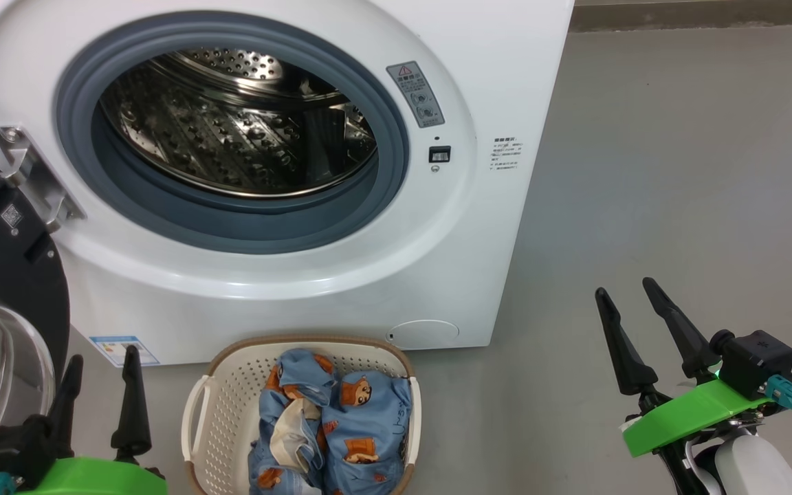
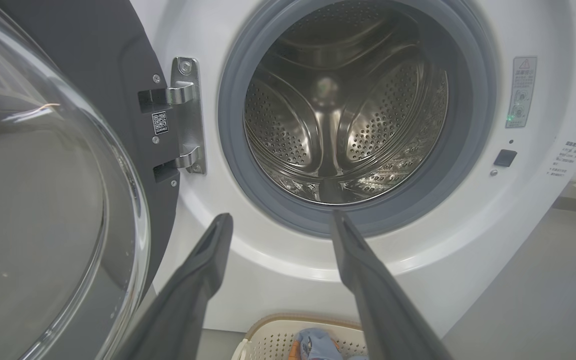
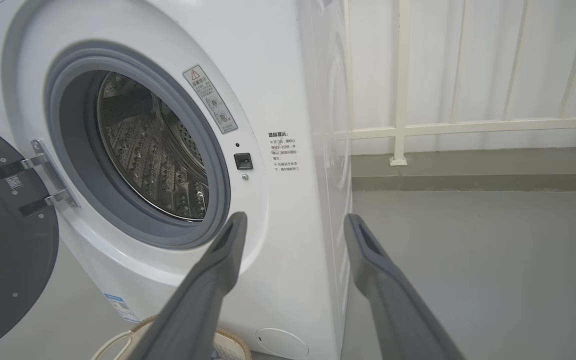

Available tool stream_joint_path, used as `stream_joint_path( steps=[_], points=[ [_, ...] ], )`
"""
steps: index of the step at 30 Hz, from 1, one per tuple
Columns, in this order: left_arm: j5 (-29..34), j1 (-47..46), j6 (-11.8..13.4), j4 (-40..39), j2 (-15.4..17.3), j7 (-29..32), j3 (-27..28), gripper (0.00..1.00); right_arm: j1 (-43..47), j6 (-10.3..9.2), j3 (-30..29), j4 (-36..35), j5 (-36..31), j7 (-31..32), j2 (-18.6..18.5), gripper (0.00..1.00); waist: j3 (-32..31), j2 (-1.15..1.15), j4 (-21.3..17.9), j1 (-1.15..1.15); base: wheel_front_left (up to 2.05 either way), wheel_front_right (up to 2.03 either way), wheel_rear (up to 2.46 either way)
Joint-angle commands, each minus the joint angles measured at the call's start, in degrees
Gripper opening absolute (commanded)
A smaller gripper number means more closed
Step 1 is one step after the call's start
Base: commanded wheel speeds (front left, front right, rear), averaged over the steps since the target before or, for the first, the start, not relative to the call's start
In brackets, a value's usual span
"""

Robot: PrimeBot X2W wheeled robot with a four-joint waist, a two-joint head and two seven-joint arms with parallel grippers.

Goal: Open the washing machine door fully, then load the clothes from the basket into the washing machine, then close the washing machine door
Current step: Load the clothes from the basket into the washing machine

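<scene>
Here, a white washer (image 1: 437, 261) is filling the head view from nine o'clock round to one o'clock, standing on a grey floor (image 1: 678, 172). Its round mouth is gaping, showing a grey ring (image 1: 231, 227) around a perforated steel drum (image 1: 231, 130).

The black door (image 1: 18, 275) is standing wide open at eight o'clock, hanging on a steel hinge (image 1: 31, 175). Its clear glass bowl is bulging out at the picture's left edge.

The basket (image 1: 231, 385), cream with a brown rim, is sitting on the floor at six o'clock, just in front of the washer's base. The clothes (image 1: 341, 426), blue fabric printed with orange-brown bears and showing a cream patch, are lying bunched inside it, toward its right side.

The left gripper (image 1: 104, 354) is hovering at seven o'clock, between door and basket, with its two dark fingers spread apart and gripping nothing. The right gripper (image 1: 623, 287) is hovering at four o'clock over bare floor, well apart from the basket, with its fingers likewise spread and gripping nothing.

In the left wrist view the fingers are pointing at the ring's lower edge. In the right wrist view they are pointing at the washer's right front corner.

A grey warning sticker (image 1: 415, 94) is sitting at twelve o'clock beside the ring, with a small black latch (image 1: 439, 154) just below it. A blue label (image 1: 123, 349) is showing at seven o'clock on the washer's lower corner.
</scene>
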Motion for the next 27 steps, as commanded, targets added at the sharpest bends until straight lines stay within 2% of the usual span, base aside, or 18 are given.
stream_joint_path(
  steps=[1,27],
  points=[
    [0.61,-2.15,-0.10,-1.03,1.01,-0.37,2.27,1.00,-0.86,0.09,1.35,-1.28,-0.44,-0.69,-0.13,1.00,0.00,0.00,-0.03,0.00,0.00,0.00,0.00],
    [1.10,-2.78,-0.26,0.13,0.92,-0.36,1.81,1.00,-1.05,0.09,1.44,-0.93,-0.32,-0.69,-0.28,1.00,2.38,0.00,-0.63,0.00,0.00,0.00,0.00]
  ],
)
